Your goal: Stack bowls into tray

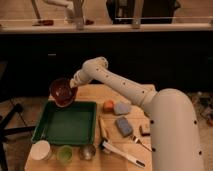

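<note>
A glossy dark red-brown bowl [62, 91] hangs tilted above the far edge of the green tray [65, 123]. My gripper [74, 86] is at the bowl's right rim and is shut on it, holding it in the air. The tray lies on the left half of the wooden table and has nothing in it. No other bowl of that kind is in view.
In front of the tray stand a white cup [40, 149], a green cup [64, 153] and a metal cup [87, 151]. To the right lie an orange ball [108, 105], two grey-blue sponges [122, 108], a white brush [122, 153] and a brown block [145, 130].
</note>
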{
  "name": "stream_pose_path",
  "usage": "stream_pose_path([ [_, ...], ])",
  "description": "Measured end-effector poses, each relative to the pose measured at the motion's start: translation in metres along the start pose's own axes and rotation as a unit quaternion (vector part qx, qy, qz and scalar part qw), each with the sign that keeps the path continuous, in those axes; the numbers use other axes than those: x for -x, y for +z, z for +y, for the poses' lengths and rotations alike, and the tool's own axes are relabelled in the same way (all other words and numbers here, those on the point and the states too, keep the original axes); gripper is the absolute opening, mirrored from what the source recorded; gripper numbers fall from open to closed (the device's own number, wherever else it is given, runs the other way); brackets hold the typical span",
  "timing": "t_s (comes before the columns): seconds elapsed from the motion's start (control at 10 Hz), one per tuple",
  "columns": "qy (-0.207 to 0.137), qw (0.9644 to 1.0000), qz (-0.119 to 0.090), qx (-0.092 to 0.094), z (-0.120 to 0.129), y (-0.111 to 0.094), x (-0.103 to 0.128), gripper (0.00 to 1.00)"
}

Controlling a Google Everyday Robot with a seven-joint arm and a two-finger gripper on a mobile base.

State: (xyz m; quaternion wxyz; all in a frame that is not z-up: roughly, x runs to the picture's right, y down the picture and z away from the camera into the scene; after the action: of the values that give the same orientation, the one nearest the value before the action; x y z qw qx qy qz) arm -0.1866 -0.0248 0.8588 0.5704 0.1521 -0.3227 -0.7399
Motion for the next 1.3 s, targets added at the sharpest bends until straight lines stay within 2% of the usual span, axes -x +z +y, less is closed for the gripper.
stream_pose_path([
  [0.5, 0.018, 0.9998, -0.008, 0.004, -0.004, -0.009, 0.027, 0.0],
  [1.3, 0.021, 0.9997, -0.008, 0.005, -0.003, -0.01, 0.028, 0.0],
])
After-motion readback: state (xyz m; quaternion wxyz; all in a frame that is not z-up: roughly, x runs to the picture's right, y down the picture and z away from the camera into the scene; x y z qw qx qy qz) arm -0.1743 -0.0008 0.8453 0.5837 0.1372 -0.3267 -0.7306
